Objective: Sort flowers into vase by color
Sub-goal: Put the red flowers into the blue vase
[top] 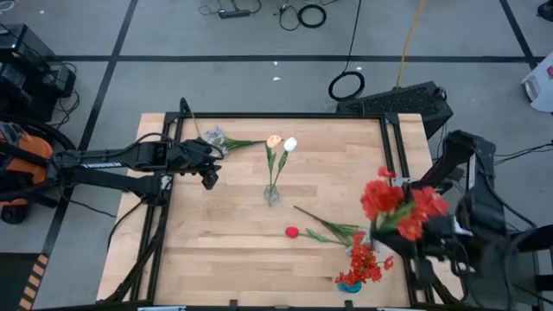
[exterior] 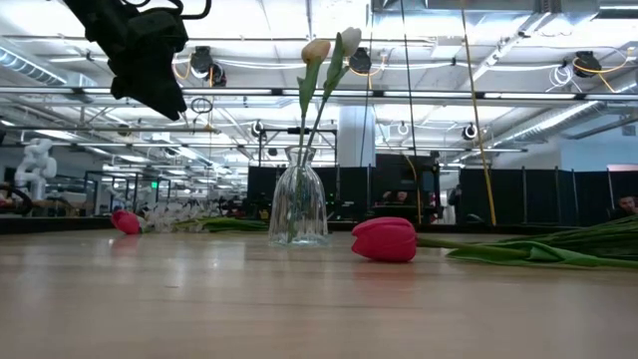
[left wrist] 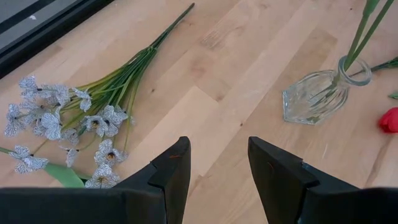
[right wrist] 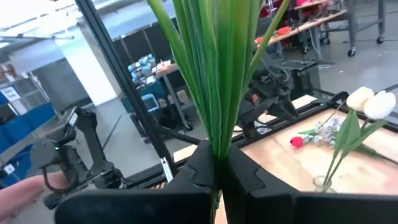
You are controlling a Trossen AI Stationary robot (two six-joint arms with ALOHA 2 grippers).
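I have the wooden table [top: 233, 250] under both arms. My left gripper [top: 210, 169] hangs above the table's far-left part with its fingers [left wrist: 171, 171] spread apart and nothing between them. My right gripper [right wrist: 219, 165] is at the near-right edge, its jaws pressed together on the green stems of the red clustered blooms [top: 399, 207], which stand up over that claw in the overhead view; in its wrist camera the stems [right wrist: 214, 68] rise straight out of the closed jaws.

Just beside the open left claw, on its far side, the pale small-blossom spray [left wrist: 68, 124] lies flat on the wood, its stems fanning away from the blossoms. It touches neither finger.

Further from the left claw, toward the table's middle, the clear glass vase [top: 272, 195] stands upright with the white tulip bud [top: 290, 144] and the peach tulip bud [top: 275, 141] in it, both stems leaning slightly.

Between that vase and the right claw, a red tulip bud [top: 292, 231] lies on its side on the table, its leafy stem [top: 333, 231] pointing toward the right claw. In the level view another red bud [exterior: 126, 221] lies far back next to the pale spray.

Just to the left of the right claw, at the near edge, a small blue vase [top: 349, 285] holds a bunch of thin red sprigs [top: 365, 259].
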